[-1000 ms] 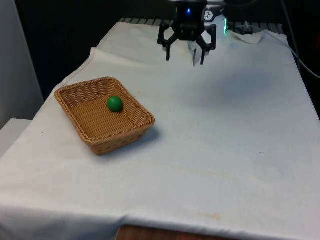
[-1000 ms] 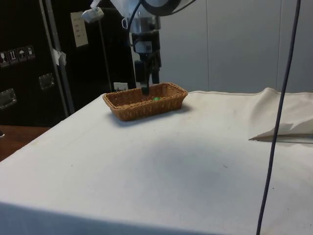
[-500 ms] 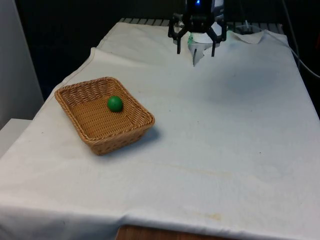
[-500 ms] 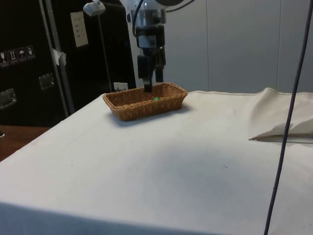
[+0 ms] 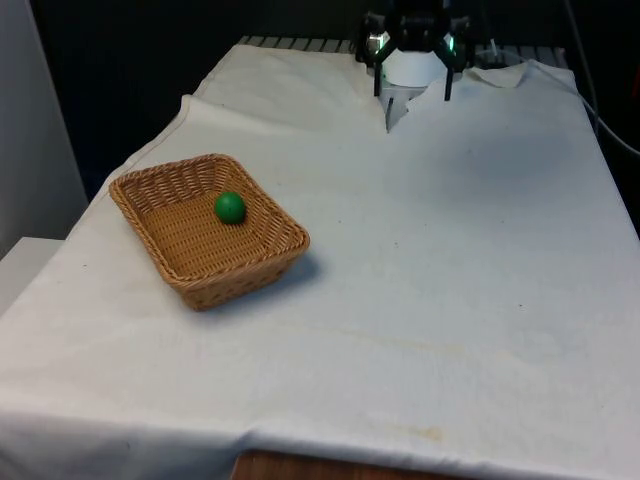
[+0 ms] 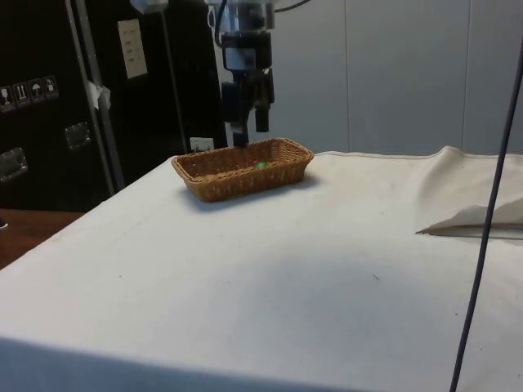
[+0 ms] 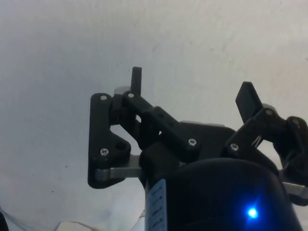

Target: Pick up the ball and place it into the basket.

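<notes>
Side view — ball (image 6: 261,165) mostly hidden behind the basket (image 6: 237,175) wall; arm cut off at top.

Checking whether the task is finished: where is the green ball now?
The green ball lies inside the wicker basket, on the front view's left of the table.

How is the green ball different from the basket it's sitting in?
The ball is plain green, smooth and round; the basket is brown, woven and roughly rectangular. The ball is much smaller and lies inside, while the basket holds it and sits on the white cloth. Both rest apart from the open gripper.
</notes>
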`<action>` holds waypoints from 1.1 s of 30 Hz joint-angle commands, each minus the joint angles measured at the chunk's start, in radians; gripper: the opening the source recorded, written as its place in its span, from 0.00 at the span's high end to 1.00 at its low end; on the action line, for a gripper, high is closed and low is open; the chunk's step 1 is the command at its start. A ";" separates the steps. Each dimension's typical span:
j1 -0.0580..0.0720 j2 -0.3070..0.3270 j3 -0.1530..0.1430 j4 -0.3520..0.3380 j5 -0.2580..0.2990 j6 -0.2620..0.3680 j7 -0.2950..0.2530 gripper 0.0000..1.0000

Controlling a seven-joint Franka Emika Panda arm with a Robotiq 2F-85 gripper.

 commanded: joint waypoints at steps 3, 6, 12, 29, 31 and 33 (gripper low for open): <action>0.000 -0.008 0.004 0.013 -0.013 -0.026 0.038 0.00; 0.000 -0.011 0.005 0.017 -0.013 -0.033 0.048 0.00; 0.001 -0.022 0.014 0.027 -0.012 -0.054 0.075 0.00; 0.002 -0.036 0.047 0.042 -0.009 -0.065 -0.001 0.00; 0.000 -0.032 0.048 0.040 0.000 -0.053 -0.007 0.00; 0.001 -0.040 0.052 0.047 -0.011 -0.072 -0.010 0.00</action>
